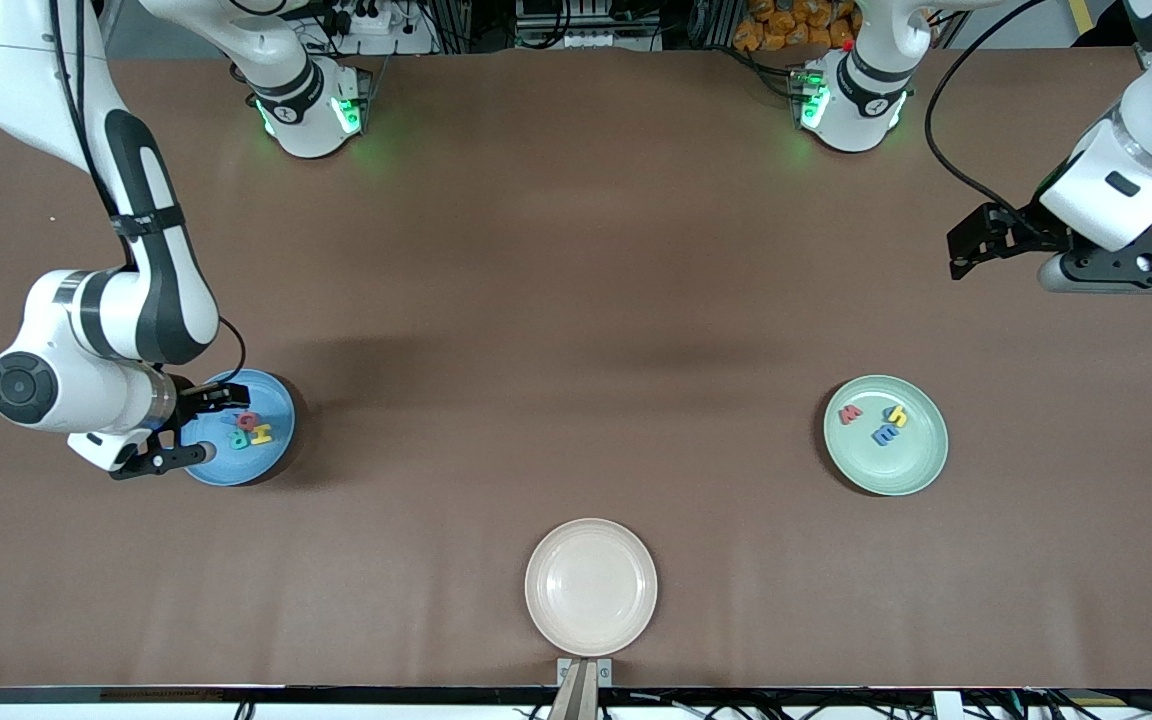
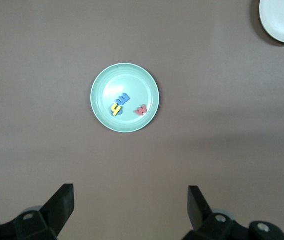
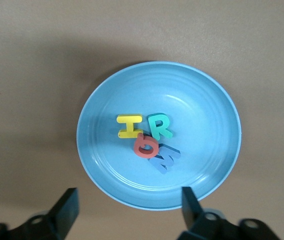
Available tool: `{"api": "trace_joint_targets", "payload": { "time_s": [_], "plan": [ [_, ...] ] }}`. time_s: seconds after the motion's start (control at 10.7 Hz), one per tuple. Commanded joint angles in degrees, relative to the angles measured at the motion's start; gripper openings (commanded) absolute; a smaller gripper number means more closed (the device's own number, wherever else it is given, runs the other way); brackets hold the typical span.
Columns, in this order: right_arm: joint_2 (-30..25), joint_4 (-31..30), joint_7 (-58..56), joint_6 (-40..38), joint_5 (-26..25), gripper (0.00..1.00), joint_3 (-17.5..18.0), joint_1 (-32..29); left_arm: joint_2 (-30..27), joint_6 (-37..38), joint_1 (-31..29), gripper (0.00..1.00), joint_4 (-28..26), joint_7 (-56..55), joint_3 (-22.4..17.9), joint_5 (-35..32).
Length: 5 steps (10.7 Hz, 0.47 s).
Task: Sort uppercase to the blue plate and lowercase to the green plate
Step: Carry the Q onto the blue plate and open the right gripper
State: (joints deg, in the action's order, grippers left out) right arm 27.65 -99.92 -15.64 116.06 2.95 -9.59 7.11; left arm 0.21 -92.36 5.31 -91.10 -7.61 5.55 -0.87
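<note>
brown table (image 1: 576,300) | cream plate (image 1: 591,587) near front edge | cables along top

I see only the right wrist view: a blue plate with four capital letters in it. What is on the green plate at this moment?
Observer: The green plate holds a red w, a yellow h and a blue m; a bit of blue shows beside the h.
Operator: Where is the left gripper?
Observer: The left gripper hangs open, high over bare table at the left arm's end, and waits.
Operator: Any letters loose on the table?
Observer: None that I can see. The cream-white plate, nearest the front camera, holds nothing.
</note>
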Motion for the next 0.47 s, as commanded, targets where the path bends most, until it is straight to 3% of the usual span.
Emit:
{"api": "trace_joint_targets", "payload": {
  "time_s": [0.0, 0.37],
  "plan": [
    [-7.5, -4.7, -0.5, -0.1, -0.6, 1.0, 0.5, 0.0, -0.7, 1.8, 0.4, 1.0, 0.3, 1.6, -1.0, 1.0],
    [-18.5, -4.8, -0.4, -3.6, -0.7, 1.0, 1.0, -0.5, -0.7, 2.4, 0.2, 1.0, 0.4, 1.5, -1.0, 1.3]
  ]
}}
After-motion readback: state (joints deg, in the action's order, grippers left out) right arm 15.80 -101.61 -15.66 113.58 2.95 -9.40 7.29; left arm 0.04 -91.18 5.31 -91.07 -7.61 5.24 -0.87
